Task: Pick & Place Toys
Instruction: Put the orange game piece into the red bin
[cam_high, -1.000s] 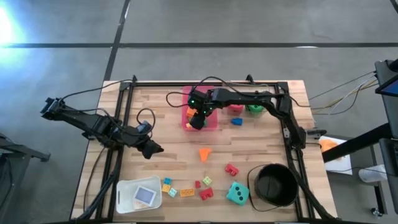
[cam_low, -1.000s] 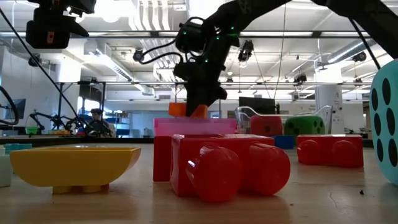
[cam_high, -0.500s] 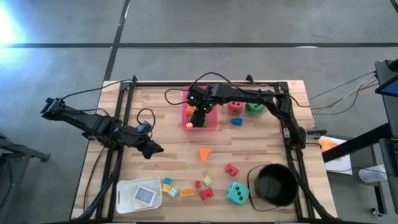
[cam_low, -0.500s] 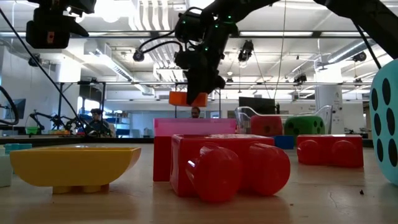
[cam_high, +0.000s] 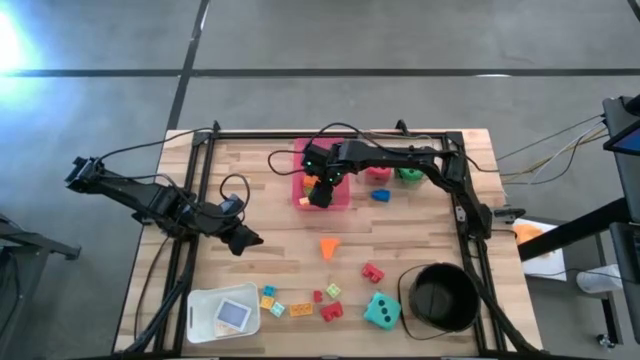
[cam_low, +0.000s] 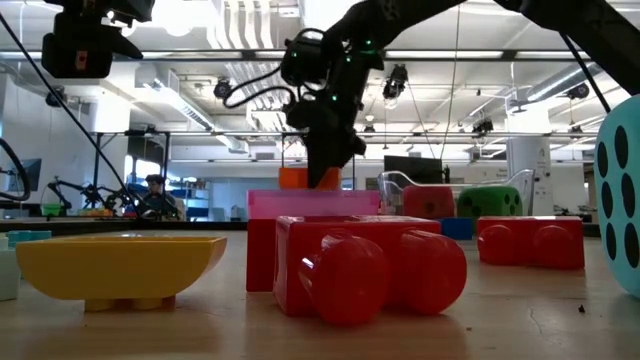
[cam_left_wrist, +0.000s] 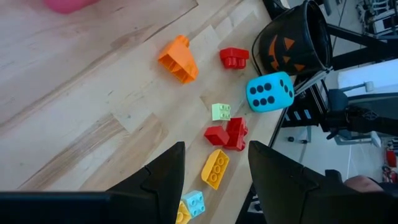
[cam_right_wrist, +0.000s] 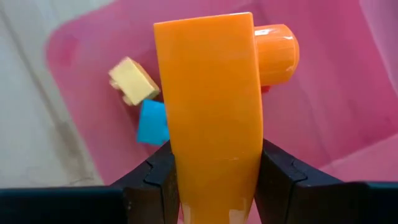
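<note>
From above, the right claw (cam_high: 318, 192) hangs over the pink tray (cam_high: 341, 199), gripping an orange brick (cam_high: 308, 179) between its fingers. The tray is small and its walls sit close around the claw, so if the brick drops from too high it could bounce over the rim onto the counter (cam_high: 270, 230). The left claw (cam_high: 247, 240) waits well apart, out on bare wood with plenty of room. More toys lie toward the near edge, near the black bucket (cam_high: 438, 298), far from both arms. From counter height, the right claw (cam_low: 325, 170) holds the orange brick (cam_low: 296, 178) just above the tray's pink wall (cam_low: 312, 204); coming down crooked could knock that wall and push the tray along. A big red brick (cam_low: 370, 265) and a yellow brick (cam_low: 120, 268) sit close to the camera, out of the way. Past the left claw (cam_left_wrist: 216, 169), which stands partly open and holds nothing, lie an orange wedge brick (cam_left_wrist: 178, 60), small red bricks (cam_left_wrist: 227, 132) and a teal die (cam_left_wrist: 269, 92), with the counter's edge just behind the die. Past the right claw (cam_right_wrist: 214, 180), the orange brick (cam_right_wrist: 211, 118) fills the gap between the fingers, over a yellow brick (cam_right_wrist: 132, 81) and a blue brick (cam_right_wrist: 152, 121) in the tray (cam_right_wrist: 348, 93). Landing on those could make it tip or roll.
</note>
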